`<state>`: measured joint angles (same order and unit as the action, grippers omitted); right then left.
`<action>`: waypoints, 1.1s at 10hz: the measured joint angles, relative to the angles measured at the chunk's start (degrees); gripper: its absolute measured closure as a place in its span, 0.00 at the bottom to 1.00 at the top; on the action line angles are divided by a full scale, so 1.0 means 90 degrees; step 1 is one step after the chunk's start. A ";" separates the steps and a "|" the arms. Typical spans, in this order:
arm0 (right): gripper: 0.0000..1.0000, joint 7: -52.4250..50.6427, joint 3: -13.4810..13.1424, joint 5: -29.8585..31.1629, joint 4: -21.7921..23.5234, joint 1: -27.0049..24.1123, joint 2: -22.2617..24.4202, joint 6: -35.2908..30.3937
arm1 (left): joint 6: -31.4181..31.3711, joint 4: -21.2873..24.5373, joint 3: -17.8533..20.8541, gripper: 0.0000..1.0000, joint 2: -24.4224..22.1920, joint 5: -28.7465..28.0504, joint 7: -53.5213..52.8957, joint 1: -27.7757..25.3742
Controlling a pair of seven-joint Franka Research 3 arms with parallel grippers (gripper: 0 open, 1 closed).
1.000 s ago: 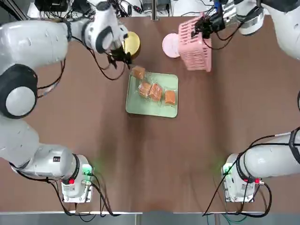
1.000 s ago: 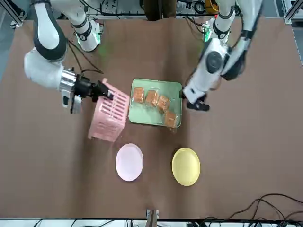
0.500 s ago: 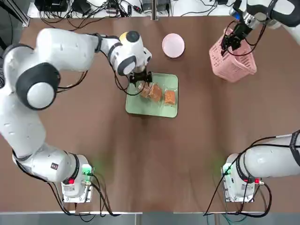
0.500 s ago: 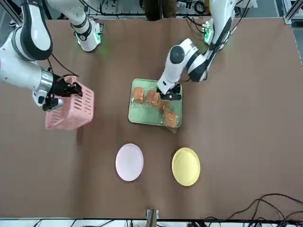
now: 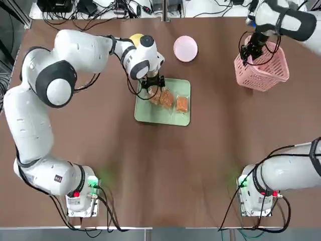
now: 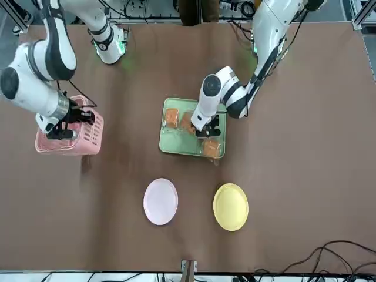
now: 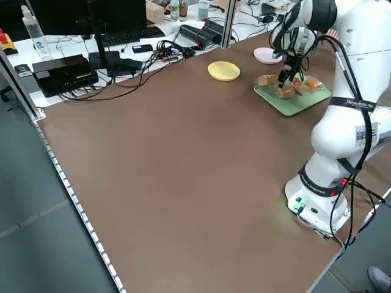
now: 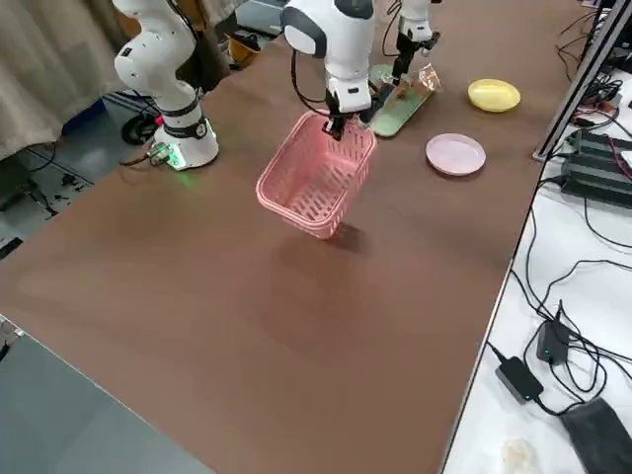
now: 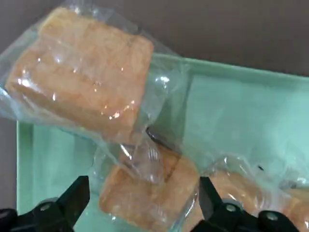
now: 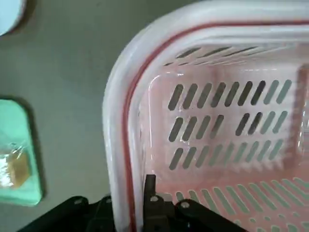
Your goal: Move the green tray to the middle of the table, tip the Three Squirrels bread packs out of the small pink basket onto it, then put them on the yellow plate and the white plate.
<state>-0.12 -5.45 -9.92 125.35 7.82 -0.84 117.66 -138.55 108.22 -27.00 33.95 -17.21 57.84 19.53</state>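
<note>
Hovering over the green tray (image 5: 173,111), the left gripper (image 9: 145,212) is spreading wide, a bread pack (image 9: 149,193) lying between its fingertips. The right gripper (image 5: 248,50) is pinching the small pink basket (image 5: 266,70) by its rim, jaws fully closed.

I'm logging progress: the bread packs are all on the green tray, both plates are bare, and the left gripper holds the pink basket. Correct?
One slip: the right gripper, not the left, holds the pink basket, per the top view. The bread packs lie on the green tray; both plates are bare.
</note>
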 joint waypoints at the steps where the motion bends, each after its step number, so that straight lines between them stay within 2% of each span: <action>1: 0.93 0.0025 0.0003 0.0007 0.0142 0.0022 -0.0127 0.0304 | 0.0000 -0.0188 0.0237 0.00 0.0138 -0.0027 0.0087 0.0243; 3: 0.93 0.0069 0.0009 0.0020 0.0319 0.0075 -0.0425 0.0775 | 0.0000 -0.0514 0.0794 0.00 0.0394 -0.0049 0.0328 0.0915; 6: 0.92 0.0086 0.0009 0.0031 0.0696 0.0090 -0.0627 0.1426 | 0.0021 -0.0593 0.0963 0.00 0.0428 -0.0066 0.0461 0.1157; 8: 0.66 0.0088 0.0010 0.0035 0.0737 0.0092 -0.0624 0.1371 | 0.0236 -0.0600 0.0962 0.00 0.0429 -0.0067 0.0461 0.1160; 9: 0.49 0.0091 0.0010 0.0036 0.0718 0.0092 -0.0618 0.1246 | 0.0468 -0.0608 0.0960 0.00 0.0428 -0.0067 0.0461 0.1165; 11: 0.19 0.0099 0.0003 0.0044 0.0320 0.0076 -0.0569 0.0640 | 0.1017 -0.0611 0.0954 0.00 0.0423 -0.0069 0.0461 0.1174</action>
<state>0.77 -5.42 -9.52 128.23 8.51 -5.96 123.42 -129.39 102.72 -18.42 37.76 -17.82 61.98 30.10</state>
